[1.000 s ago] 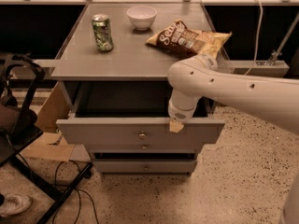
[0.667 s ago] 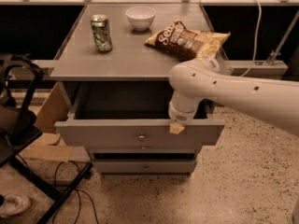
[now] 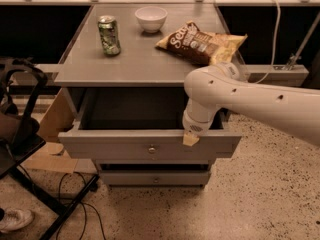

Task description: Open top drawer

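The top drawer (image 3: 110, 145) of the grey cabinet stands pulled out toward me, its plain grey inside showing. A small round metal knob (image 3: 151, 148) sits at the centre of its front. My gripper (image 3: 191, 136) hangs from the white arm (image 3: 250, 101) and rests at the drawer front's upper edge, right of the knob. One tan fingertip (image 3: 190, 140) shows over the front panel. A narrower lower drawer (image 3: 155, 178) below is partly open.
On the cabinet top (image 3: 140, 64) stand a green can (image 3: 108, 35), a white bowl (image 3: 151, 18) and a chip bag (image 3: 201, 42). A black chair frame (image 3: 22, 134) and cardboard (image 3: 52, 119) are at the left. Cables (image 3: 70, 194) lie on the speckled floor.
The top drawer has come out a little further toward me, and the gripper moved with its front edge.
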